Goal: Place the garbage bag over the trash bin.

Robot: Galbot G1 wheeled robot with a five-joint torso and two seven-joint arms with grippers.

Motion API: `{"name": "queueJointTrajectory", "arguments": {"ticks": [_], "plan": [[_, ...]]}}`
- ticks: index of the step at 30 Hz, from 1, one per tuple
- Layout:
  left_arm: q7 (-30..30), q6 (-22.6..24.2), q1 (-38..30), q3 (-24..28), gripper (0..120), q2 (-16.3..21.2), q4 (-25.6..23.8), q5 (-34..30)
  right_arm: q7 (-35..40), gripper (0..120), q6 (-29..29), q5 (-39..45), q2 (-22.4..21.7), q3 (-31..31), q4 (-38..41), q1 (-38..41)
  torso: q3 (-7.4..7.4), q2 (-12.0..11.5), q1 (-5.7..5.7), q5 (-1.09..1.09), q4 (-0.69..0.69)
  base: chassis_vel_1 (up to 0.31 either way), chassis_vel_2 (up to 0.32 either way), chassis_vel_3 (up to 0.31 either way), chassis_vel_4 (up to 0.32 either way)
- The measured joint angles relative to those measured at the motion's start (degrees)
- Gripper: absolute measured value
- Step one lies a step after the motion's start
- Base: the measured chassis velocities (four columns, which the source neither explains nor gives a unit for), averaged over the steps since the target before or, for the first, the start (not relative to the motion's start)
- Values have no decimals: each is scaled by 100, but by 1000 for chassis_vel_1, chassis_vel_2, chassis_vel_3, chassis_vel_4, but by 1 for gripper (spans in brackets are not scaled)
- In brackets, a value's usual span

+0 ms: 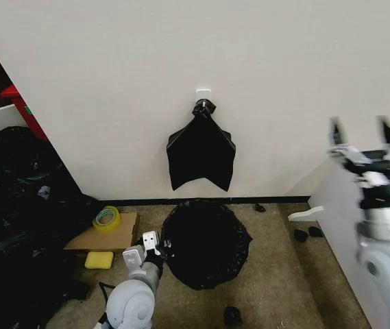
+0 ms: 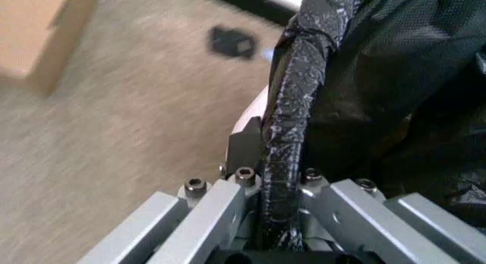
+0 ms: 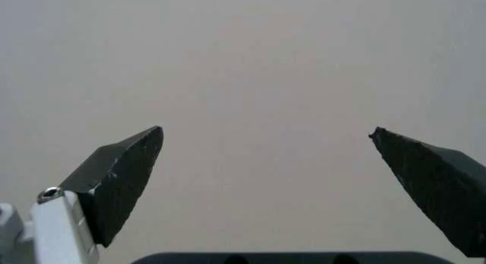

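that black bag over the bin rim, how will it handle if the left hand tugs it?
Likely floppy: the garbage bag is crinkled and bunched where the left hand pinches it. Probably light and thin, so it may stretch or tear. The trash bin under it might tip or slide.

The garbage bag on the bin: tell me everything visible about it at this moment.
The garbage bag is thin, crinkly black plastic, spread over the round trash bin on the carpet below the wall. It covers the mouth, its ragged edge flaring out around the rim. In the left wrist view a rolled band of the bag's edge runs between the left gripper's fingers, which are shut on it at the bin's left side; a sliver of off-white bin wall shows beside it.
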Motion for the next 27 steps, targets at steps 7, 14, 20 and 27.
{"name": "queueJointTrajectory", "arguments": {"ticks": [7,14,20,27], "plan": [[-706,-245,-146,44,3,-90,322,-52,-46,100,102,97,154,-289,41,-375,0,0,0,0,1,0,0,0,0],[-842,-324,-191,79,23,-10,358,-208,-166,100,234,165,186,-601,-334,-389,1,0,0,0,4,0,0,0,0],[-836,-394,-84,94,49,288,-325,-61,-679,100,442,464,409,-141,-661,-1047,1,0,0,-1,1,0,0,0,0],[-686,-1032,229,93,78,392,-1044,1375,-992,100,665,127,905,239,-689,-1767,1,0,0,0,0,0,0,0,0]]}}
